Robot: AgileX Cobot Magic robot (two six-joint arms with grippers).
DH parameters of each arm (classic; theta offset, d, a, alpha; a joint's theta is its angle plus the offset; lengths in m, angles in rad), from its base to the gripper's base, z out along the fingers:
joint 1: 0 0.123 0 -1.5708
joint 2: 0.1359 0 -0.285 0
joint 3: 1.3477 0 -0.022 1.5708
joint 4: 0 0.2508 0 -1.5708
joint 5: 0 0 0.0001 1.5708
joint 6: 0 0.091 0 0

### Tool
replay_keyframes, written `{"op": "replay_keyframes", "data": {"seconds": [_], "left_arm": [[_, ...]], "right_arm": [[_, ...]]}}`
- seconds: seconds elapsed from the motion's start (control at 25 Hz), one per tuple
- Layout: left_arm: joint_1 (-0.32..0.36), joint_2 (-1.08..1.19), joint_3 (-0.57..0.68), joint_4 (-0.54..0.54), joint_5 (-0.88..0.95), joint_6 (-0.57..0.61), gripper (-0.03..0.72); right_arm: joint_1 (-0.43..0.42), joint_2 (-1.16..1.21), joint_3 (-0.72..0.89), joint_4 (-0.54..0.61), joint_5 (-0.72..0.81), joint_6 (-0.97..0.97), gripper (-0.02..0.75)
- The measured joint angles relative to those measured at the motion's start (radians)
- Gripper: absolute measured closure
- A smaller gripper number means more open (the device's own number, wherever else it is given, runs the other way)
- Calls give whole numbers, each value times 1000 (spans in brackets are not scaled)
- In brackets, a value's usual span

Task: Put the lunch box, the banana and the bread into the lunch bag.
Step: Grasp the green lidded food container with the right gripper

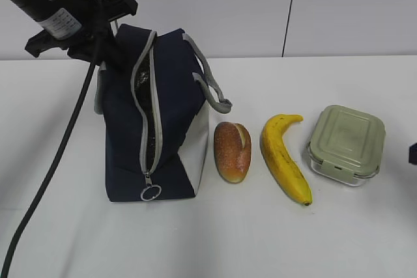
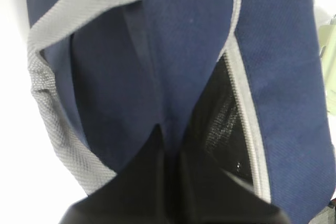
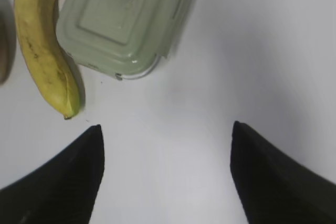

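Observation:
The navy lunch bag (image 1: pixel 169 96) stands at the left with its grey zipper partly open and the pull ring (image 1: pixel 151 193) at the near end. My left gripper (image 1: pixel 107 53) is at the bag's far top end, shut on a fold of the bag's navy fabric (image 2: pixel 170 140) beside the dark opening. The bread (image 1: pixel 232 151), the banana (image 1: pixel 283 157) and the green-lidded lunch box (image 1: pixel 345 142) lie in a row right of the bag. My right gripper (image 3: pixel 165 129) is open and empty over bare table, near the lunch box (image 3: pixel 126 19) and the banana (image 3: pixel 42 45).
The white table (image 1: pixel 215 239) runs to a white wall behind. The left arm's black cable (image 1: pixel 52 161) hangs down the left side. A grey handle (image 1: pixel 212 86) droops over the bag's right side.

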Motion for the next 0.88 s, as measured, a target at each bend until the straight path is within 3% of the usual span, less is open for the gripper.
{"op": "replay_keyframes", "data": {"seconds": [0.2, 0.44, 0.68, 0.88], "left_arm": [[0, 0, 0, 0, 0, 0, 685], [0, 0, 0, 1, 0, 0, 685], [0, 0, 0, 3, 0, 0, 685], [0, 0, 0, 4, 0, 0, 685]], "right_arm": [[-63, 179, -65, 299, -15, -279, 169], [-132, 317, -108, 461, -7, -416, 169], [-243, 450, -119, 745, 89, -664, 169], [-303, 579, -153, 839, 169, -762, 169]]}}
